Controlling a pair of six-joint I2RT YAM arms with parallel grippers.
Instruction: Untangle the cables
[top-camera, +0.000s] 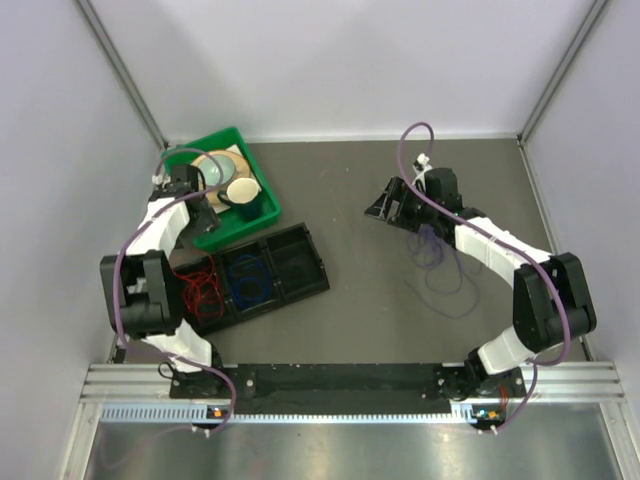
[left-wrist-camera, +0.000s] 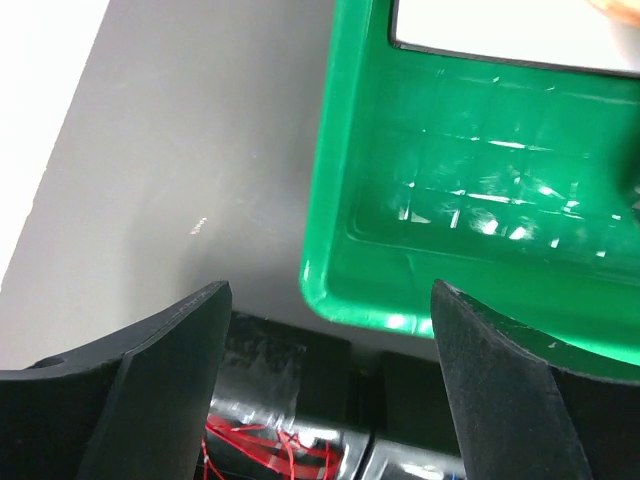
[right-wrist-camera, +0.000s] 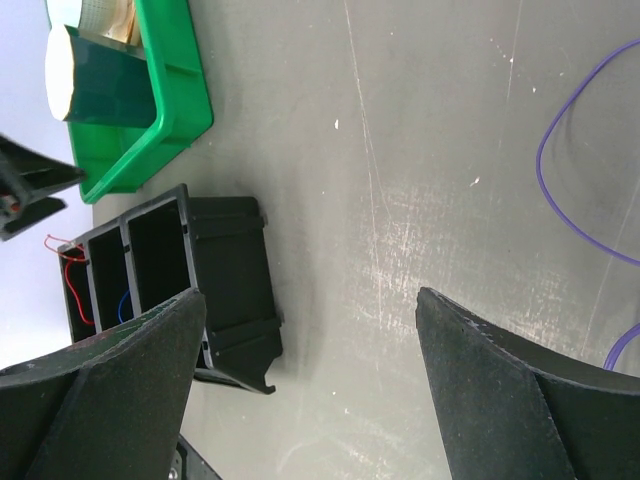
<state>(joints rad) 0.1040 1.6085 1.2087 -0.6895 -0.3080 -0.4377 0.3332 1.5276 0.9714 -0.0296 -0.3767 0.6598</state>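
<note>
Grey table (top-camera: 380, 320) filled the overhead view; a black tray (top-camera: 298, 262) left of centre held the red cable (top-camera: 200, 285) in its left compartment and the blue cable (top-camera: 248, 282) in the middle one. The purple cable (right-wrist-camera: 541, 165) lay loose right of centre, under the right arm. The left gripper (left-wrist-camera: 330, 290) hung wide open and empty at the edge of a green bin (left-wrist-camera: 330, 200), and the right gripper (right-wrist-camera: 310, 295) stood equally wide, holding nothing.

Pale lilac walls (top-camera: 330, 60) enclose a dark grey table (top-camera: 400, 300).
</note>
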